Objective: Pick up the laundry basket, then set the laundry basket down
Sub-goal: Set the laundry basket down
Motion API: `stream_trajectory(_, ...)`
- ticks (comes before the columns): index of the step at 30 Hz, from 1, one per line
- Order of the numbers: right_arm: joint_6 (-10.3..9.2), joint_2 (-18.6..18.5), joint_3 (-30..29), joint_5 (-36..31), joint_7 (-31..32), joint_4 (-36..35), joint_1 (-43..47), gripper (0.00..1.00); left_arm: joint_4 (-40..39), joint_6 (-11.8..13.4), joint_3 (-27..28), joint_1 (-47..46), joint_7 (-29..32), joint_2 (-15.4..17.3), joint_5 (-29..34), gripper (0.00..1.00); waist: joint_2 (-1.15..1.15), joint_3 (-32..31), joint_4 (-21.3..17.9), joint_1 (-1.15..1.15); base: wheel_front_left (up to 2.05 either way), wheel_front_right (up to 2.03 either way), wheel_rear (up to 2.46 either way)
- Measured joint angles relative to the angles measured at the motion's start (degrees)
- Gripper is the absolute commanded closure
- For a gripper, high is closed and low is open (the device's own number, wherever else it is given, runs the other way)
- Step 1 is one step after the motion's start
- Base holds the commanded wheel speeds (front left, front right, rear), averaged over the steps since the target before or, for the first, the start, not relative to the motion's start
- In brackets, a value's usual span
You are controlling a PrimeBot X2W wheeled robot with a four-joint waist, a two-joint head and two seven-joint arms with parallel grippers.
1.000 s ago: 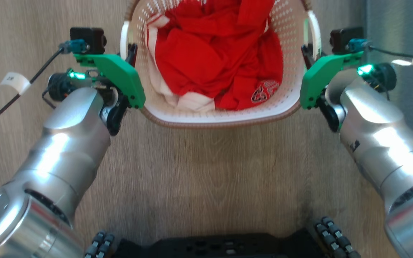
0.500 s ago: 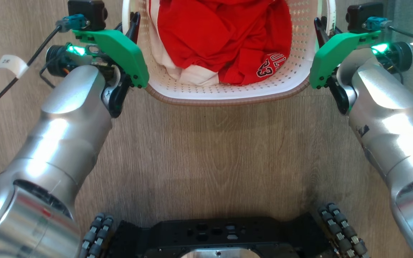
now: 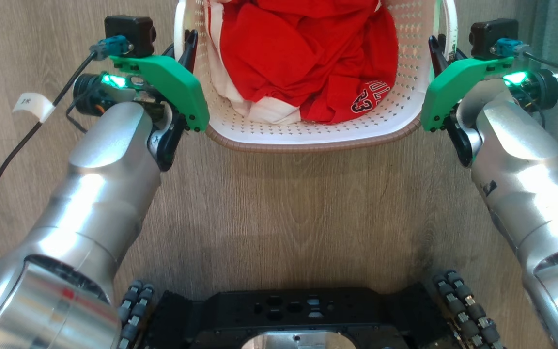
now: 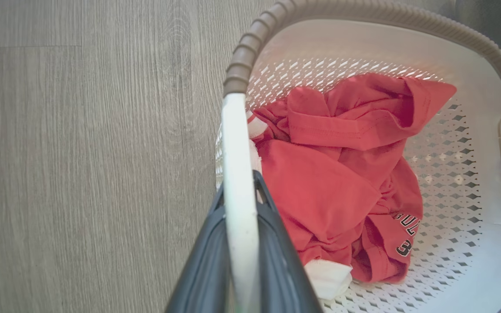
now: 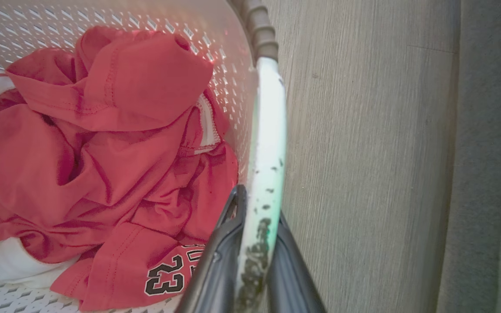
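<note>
Laundry basket (image 3: 308, 135) at the top centre of the head view, straight ahead of the robot base (image 3: 298, 315), caught between both wrists. Left gripper (image 3: 190, 42) at its left side, jaws closed on the thin white left handle (image 3: 178, 29). In the left wrist view, one dark finger on the basket side of that handle (image 4: 237, 152), the other on the outer side, pinching it. Right gripper (image 3: 435, 46) mirrored at the right side, jaws closed on the right handle (image 3: 448, 24). In the right wrist view, that handle (image 5: 270, 130) pale and dark-flecked, running up between the two fingers.

White plastic walls, smooth at the top and pierced lower down with rows of small holes. Rounded corners. Ridged brown braided rim (image 3: 308, 147) along the near edge, meeting the handles at the sides. Inside, crumpled red clothing (image 3: 308, 53) with white trim, a soft heap against the near wall, black-and-white "23" lettering (image 5: 165, 280) on one fold.

Mouth facing up, curved near wall toward the robot, handles to left and right. Far end cropped by the top of the head view, so long axis not clear. Underside hidden: resting on the floor or clear of it, cannot tell.

Around it, grey-brown wood-grain floor (image 3: 284, 208). Green brackets (image 3: 172, 87) on the silver forearms. A black cable with a white tag (image 3: 29, 103) off to the left. A grey textured strip (image 5: 485, 152) beyond the right side.
</note>
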Motion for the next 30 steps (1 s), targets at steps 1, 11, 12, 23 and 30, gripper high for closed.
stream_trajectory(1,0.00,0.04,-0.30,-0.22,-0.19,-0.02,0.08,1.00,0.11,-0.30,0.27,0.03,-0.01,-0.04,0.32,1.00,0.00,0.07,0.01,0.00,0.00,0.00,0.00)
stream_trajectory(11,0.10,0.38,-3.31,-2.77,-0.19,-0.36,0.05,1.00,1.96,-0.91,1.34,-0.02,-0.57,-0.86,0.98,1.00,0.00,0.57,-0.03,0.00,0.00,0.00,0.00)
stream_trajectory(12,0.10,0.41,-3.56,-3.00,-0.19,-0.37,0.05,1.00,1.96,-0.91,1.34,-0.02,-0.57,-0.88,0.97,1.00,0.00,0.58,-0.04,0.00,0.00,0.00,0.00)
stream_trajectory(23,0.05,1.09,-5.52,-4.15,0.68,0.12,0.07,0.00,1.58,-0.91,-0.18,-0.02,-0.56,-1.11,-0.02,0.00,0.00,0.15,-0.01,0.00,0.00,0.00,0.00)
stream_trajectory(30,-0.25,0.97,-4.49,-4.48,0.76,0.40,1.27,0.00,1.55,-0.90,-2.40,0.02,-0.51,-1.07,-2.33,0.00,0.00,-0.10,0.10,0.00,0.00,0.00,0.00)
